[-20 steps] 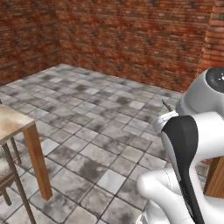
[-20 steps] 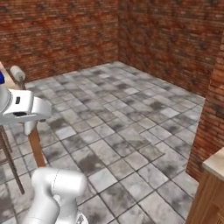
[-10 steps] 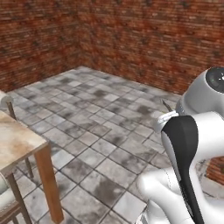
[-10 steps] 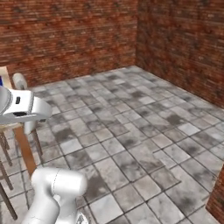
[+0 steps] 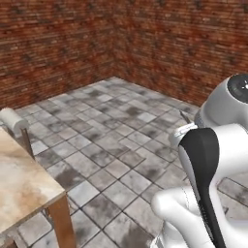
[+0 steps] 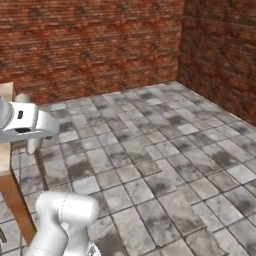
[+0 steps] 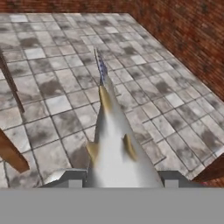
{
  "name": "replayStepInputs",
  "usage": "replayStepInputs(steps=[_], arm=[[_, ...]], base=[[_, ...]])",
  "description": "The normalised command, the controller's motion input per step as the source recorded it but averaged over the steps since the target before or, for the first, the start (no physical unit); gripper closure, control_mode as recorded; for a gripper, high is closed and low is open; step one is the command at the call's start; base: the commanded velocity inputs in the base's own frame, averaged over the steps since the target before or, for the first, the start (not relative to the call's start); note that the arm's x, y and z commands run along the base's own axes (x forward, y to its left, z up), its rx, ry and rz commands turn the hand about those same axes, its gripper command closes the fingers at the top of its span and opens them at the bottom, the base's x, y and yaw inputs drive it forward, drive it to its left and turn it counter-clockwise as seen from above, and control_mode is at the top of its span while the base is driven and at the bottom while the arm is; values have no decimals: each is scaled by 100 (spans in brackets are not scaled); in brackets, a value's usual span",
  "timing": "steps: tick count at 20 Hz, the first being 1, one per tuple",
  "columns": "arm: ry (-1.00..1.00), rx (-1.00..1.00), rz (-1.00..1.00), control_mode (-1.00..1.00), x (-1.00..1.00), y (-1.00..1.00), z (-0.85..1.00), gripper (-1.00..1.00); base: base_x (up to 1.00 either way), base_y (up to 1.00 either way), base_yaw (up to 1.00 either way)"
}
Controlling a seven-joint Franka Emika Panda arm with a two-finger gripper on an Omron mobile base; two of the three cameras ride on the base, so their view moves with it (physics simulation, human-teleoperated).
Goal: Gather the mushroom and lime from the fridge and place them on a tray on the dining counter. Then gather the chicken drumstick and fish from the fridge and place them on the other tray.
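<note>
Silvery tapered fish [image 7: 114, 148] in gripper [image 7: 122, 183], marbled dining counter [image 5: 19, 181]

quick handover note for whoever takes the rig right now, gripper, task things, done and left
Gripper: shut on the fish, a silvery body with yellowish fins pointing away from the hand, carried above the tiled floor.
Dining counter: its beige stone corner sits at the lower left of the left base view.
Done: fish picked up.
Left: set the fish on its tray. The frames give no sign of the trays, fridge, mushroom, lime or drumstick, so check those.
</note>
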Motion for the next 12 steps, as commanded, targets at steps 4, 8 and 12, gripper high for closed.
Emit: replayStepInputs(steps=[4,8,12], arm=[[0,0,0,100,0,0,0,100],[0,0,0,100,0,0,0,100],[0,0,0,100,0,0,0,100]], base=[[100,-30,16],[100,-25,16],[100,-18,20]])
